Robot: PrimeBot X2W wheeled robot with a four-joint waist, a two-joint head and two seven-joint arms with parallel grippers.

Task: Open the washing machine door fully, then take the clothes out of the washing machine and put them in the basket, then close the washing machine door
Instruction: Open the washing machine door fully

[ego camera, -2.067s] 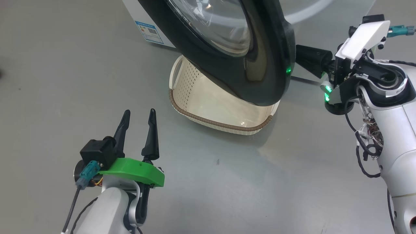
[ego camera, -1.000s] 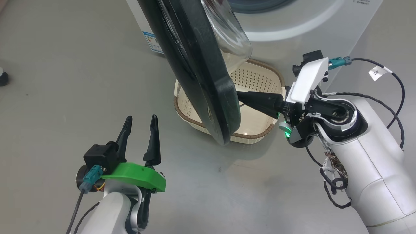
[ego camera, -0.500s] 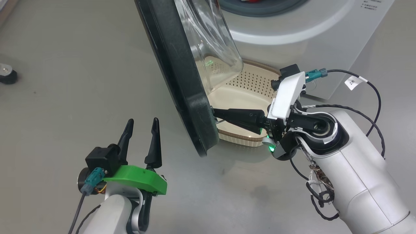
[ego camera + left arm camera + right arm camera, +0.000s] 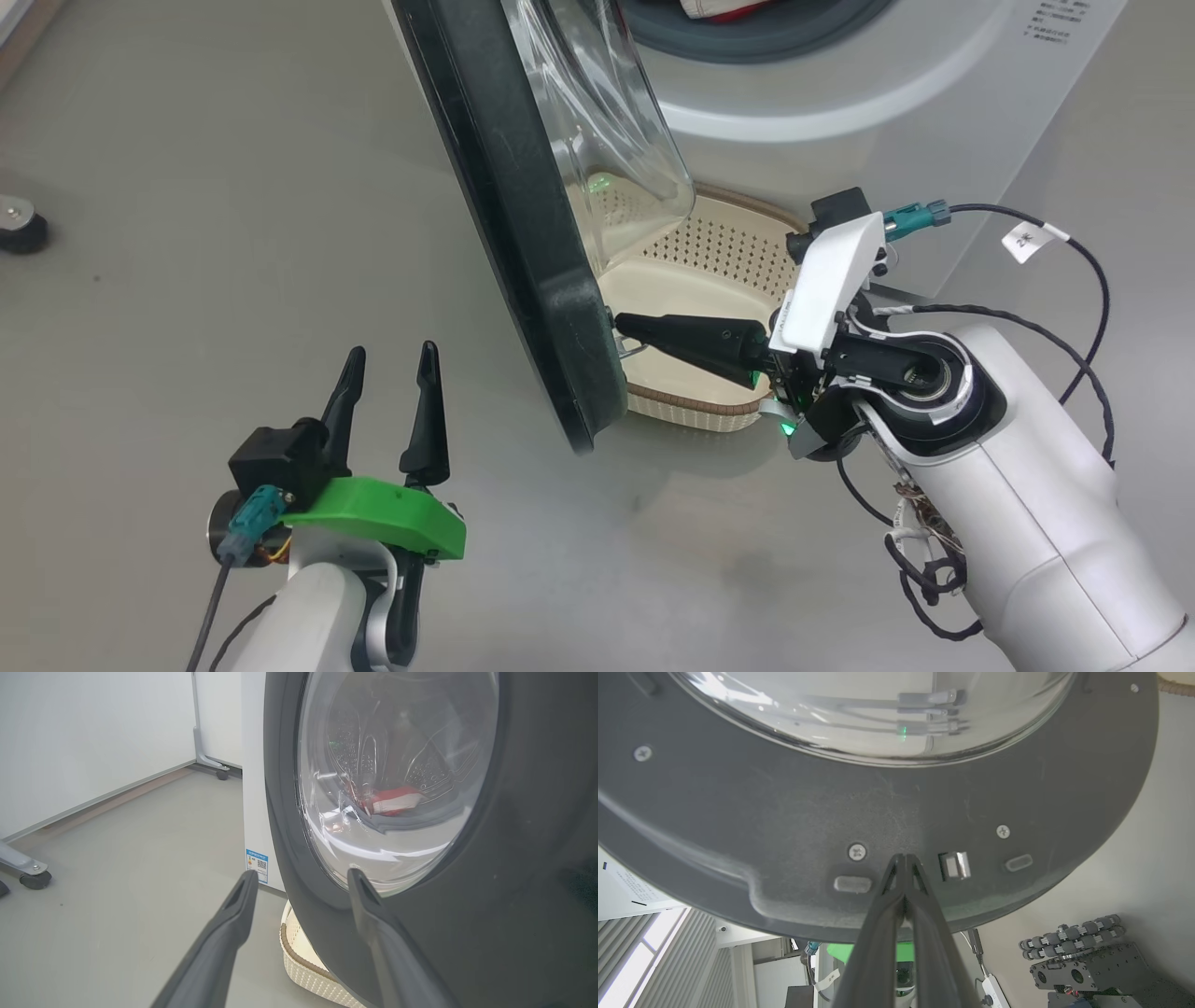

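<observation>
The right gripper (image 4: 620, 324) has its fingers pressed together, holding nothing, their tips set against the inner face of the door (image 4: 523, 233) near its lower edge. The right wrist view shows that the tips land just beside a small metal latch (image 4: 955, 864) on the black rim. The left gripper (image 4: 390, 353) is spread and empty, hanging over bare floor (image 4: 187, 233) on the door's outer side, apart from it. Its wrist view looks through the glass bowl to the clothes (image 4: 392, 802), one red and white bundle lying in the drum; in the head view a scrap of them shows at the top edge. The door stands swung out from the machine (image 4: 840, 140), edge-on to the head camera. The basket (image 4: 691, 406) sits on the floor between door and machine front, its near rim close by the door's lower edge, with open floor to the left. Two grippers, one door, one basket.
</observation>
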